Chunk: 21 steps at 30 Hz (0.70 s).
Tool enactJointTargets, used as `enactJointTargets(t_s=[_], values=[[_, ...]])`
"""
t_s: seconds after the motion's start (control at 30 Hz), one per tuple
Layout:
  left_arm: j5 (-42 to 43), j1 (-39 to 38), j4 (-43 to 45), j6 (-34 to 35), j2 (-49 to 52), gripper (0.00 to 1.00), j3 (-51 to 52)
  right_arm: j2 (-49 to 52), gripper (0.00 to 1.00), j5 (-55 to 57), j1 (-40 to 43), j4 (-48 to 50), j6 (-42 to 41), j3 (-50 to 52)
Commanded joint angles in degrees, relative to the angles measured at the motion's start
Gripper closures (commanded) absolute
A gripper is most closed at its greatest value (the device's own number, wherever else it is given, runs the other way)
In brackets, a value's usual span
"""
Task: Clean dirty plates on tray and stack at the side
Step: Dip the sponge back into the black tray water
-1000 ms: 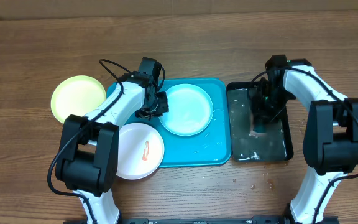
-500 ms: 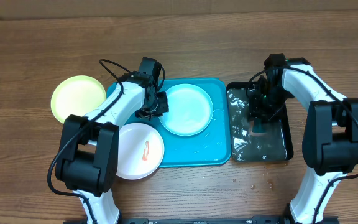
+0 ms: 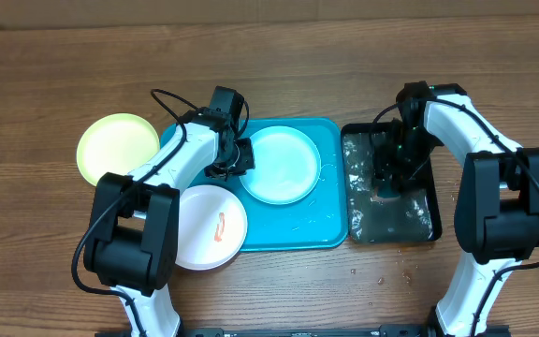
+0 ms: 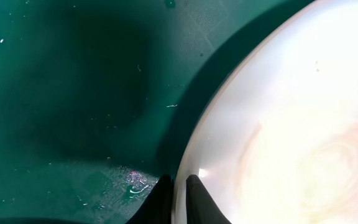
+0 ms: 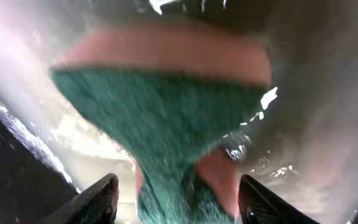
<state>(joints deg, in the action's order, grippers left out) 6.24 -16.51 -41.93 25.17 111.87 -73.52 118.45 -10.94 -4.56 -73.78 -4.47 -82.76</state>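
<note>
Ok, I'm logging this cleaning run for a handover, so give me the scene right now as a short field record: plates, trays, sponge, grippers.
light blue plate: on the turquoise tray
white plate: at the tray's near-left corner, with an orange-red smear
yellow-green plate: on the table, left of the tray, no smear visible
sponge: green and pink, in the black tray of water
left gripper: jaws shut on the light blue plate's rim
right gripper: jaws open, one either side of the sponge
</note>
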Motion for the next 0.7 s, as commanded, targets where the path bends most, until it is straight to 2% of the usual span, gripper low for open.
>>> enactJointTargets(t_s=[0.0, 0.1, 0.13, 0.2, 0.23, 0.27, 0.3, 0.33, 0.37, 0.43, 0.53, 0.67], values=[[0.17, -0.44, 0.24, 0.15, 0.26, 0.89, 0.42, 0.33, 0.37, 0.42, -1.07, 0.0, -0.26, -0.83], [0.22, -0.44, 0.2, 0.15, 0.26, 0.89, 0.42, 0.33, 0.41, 0.39, -1.86, 0.48, -0.35, 0.28], [0.22, -0.44, 0.2, 0.15, 0.26, 0.88, 0.42, 0.33, 0.54, 0.44, -2.14, 0.52, -0.52, 0.68], [0.2, -0.44, 0.22, 0.13, 0.26, 0.88, 0.42, 0.33, 0.96, 0.42, -2.21, 0.85, -0.52, 1.44], [0.2, -0.44, 0.22, 0.13, 0.26, 0.87, 0.42, 0.33, 0.96, 0.42, -2.19, 0.79, -0.5, 1.55], [0.17, -0.44, 0.22, 0.13, 0.26, 0.85, 0.42, 0.33, 0.93, 0.42, -2.19, 0.81, -0.48, 1.53], [0.17, -0.44, 0.22, 0.13, 0.26, 0.83, 0.42, 0.31, 0.75, 0.44, -2.19, 0.7, -0.44, 1.33], [0.17, -0.44, 0.22, 0.13, 0.26, 0.83, 0.42, 0.26, 0.68, 0.42, -2.19, 0.02, -0.46, 0.63], [0.13, -0.44, 0.22, 0.13, 0.26, 0.82, 0.42, 0.26, 0.66, 0.42, -2.05, -0.55, -0.46, -0.31], [-0.61, -0.44, 0.26, 0.13, 0.26, 0.82, 0.42, 0.24, 0.51, 0.42, -1.97, -2.16, -0.44, -2.95], [-1.75, -0.44, 0.31, 0.15, 0.26, 0.84, 0.42, 0.24, 0.41, 0.52, -1.55, -6.19, -0.15, -9.25], [-1.77, -0.46, 0.24, 0.15, 0.26, 0.83, 0.42, 0.15, 0.14, 3.3, -0.44, -10.56, -0.07, -16.76]])
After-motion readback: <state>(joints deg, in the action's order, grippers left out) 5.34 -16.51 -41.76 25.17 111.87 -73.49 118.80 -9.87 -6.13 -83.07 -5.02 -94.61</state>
